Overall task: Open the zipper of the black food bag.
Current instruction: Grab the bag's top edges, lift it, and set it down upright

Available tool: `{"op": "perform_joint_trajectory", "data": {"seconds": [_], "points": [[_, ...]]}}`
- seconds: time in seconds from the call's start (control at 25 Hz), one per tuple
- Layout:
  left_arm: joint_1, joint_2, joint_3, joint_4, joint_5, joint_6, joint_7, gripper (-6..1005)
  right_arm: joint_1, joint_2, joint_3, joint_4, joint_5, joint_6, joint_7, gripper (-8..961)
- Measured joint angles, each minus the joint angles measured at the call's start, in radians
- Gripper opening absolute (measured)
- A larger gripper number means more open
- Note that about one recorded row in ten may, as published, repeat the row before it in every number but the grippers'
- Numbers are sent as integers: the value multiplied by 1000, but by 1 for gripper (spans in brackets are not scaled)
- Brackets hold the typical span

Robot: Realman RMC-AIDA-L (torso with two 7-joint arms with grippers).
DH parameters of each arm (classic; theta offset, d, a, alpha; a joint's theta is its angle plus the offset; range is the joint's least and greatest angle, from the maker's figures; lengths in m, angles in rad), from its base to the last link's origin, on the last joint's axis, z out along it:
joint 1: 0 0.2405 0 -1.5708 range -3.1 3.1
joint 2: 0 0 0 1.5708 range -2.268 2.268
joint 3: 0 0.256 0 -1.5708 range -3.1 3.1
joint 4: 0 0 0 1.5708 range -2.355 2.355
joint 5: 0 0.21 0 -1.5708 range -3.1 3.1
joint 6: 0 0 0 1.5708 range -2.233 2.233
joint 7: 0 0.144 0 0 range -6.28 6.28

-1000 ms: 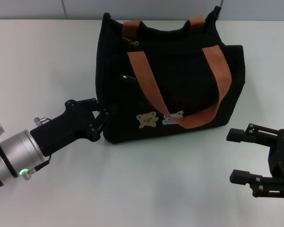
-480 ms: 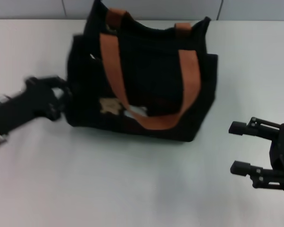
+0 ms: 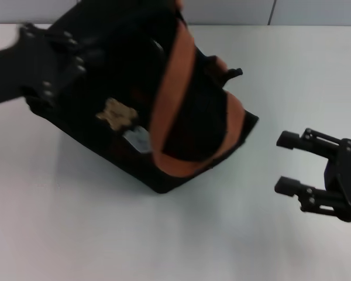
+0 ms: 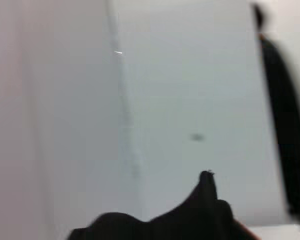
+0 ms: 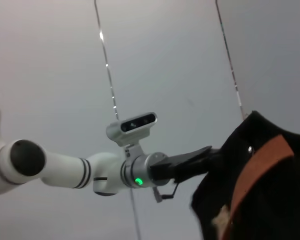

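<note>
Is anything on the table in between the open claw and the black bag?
Nothing visible does. The right gripper is open, off to the side of the black food bag, with only bare table between them. The left gripper is already at the bag's far end, which sits tilted.

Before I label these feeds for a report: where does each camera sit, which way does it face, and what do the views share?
Head view: on the robot's head, looking forward and down at the table; shows the tilted black food bag, the left claw at its side, and the open right claw apart from it.
Left wrist view: on the left wrist, facing a pale wall, with dark bag edges.
Right wrist view: on the right wrist, facing the left arm reaching the bag.
Shared: all three show the bag.
</note>
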Motion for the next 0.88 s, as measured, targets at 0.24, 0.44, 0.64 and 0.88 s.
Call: {"op": "perform_joint_trajectory", "data": {"seconds": [0.24, 0.44, 0.64, 0.88], "points": [[7, -3, 227, 3, -65, -65, 16, 95, 8, 4, 85, 122, 99, 133, -44, 779], [7, -3, 282, 4, -87, -106, 19, 93, 33, 8, 113, 256, 292, 328, -144, 779], [6, -3, 297, 5, -93, -114, 30, 93, 126, 8, 101, 305, 310, 539, -162, 779], [9, -3, 298, 6, -109, -116, 34, 92, 203, 9, 34, 324, 305, 660, -160, 779]]}}
